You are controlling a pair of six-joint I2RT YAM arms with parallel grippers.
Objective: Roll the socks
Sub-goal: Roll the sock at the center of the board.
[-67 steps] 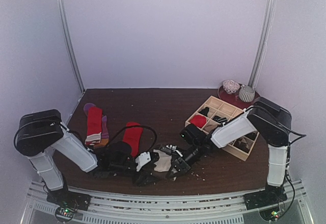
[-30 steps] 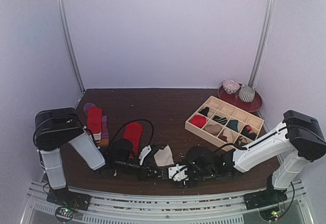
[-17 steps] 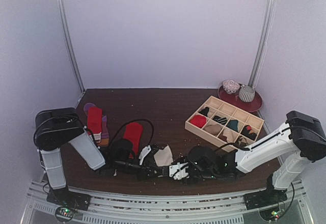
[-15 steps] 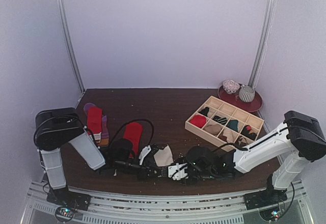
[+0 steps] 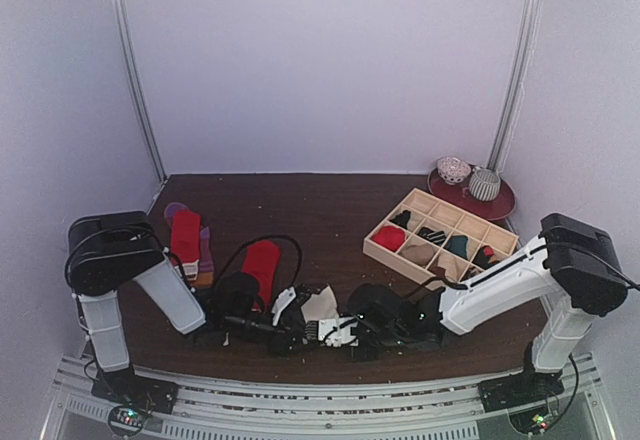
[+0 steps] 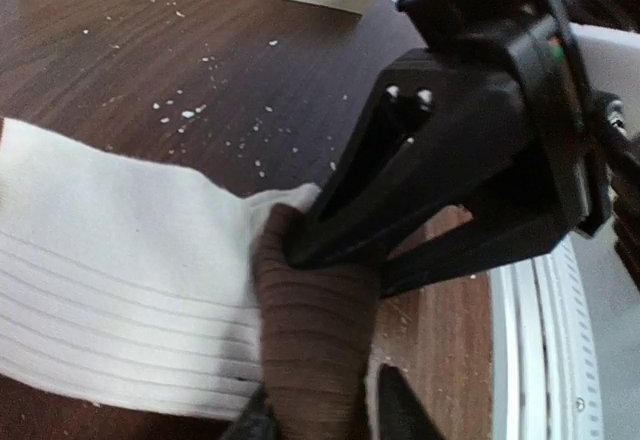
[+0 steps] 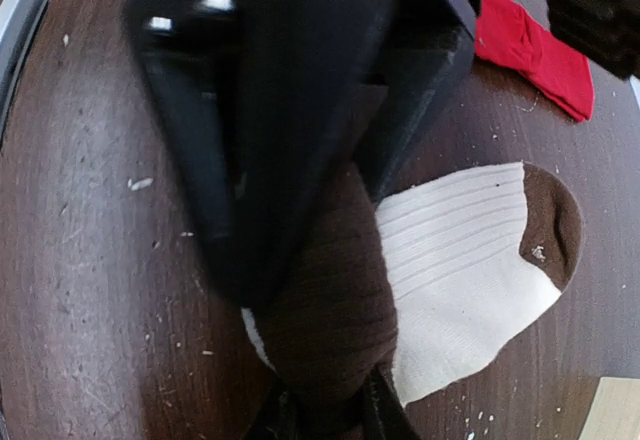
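Dark wood table (image 5: 320,210), speckled, socks (image 5: 184,232) strewn; lilac walls (image 5: 320,60).

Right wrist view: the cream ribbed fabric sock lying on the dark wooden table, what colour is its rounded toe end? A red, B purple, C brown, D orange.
C: the cream ribbed fabric sock ends in a rounded toe cap that is plainly brown against the pale ribbing.

The middle sock (image 5: 322,304) is lying flat near the table's (image 5: 330,205) front edge, and the left claw (image 6: 318,410) and right claw (image 7: 325,410) are facing each other at its near end. A lone sock (image 5: 262,262) is lying just behind and to its left. Further left, two stacked socks (image 5: 186,237) are lying. The tray (image 5: 390,258) is sitting on the right, with a plate (image 5: 505,203) behind it.
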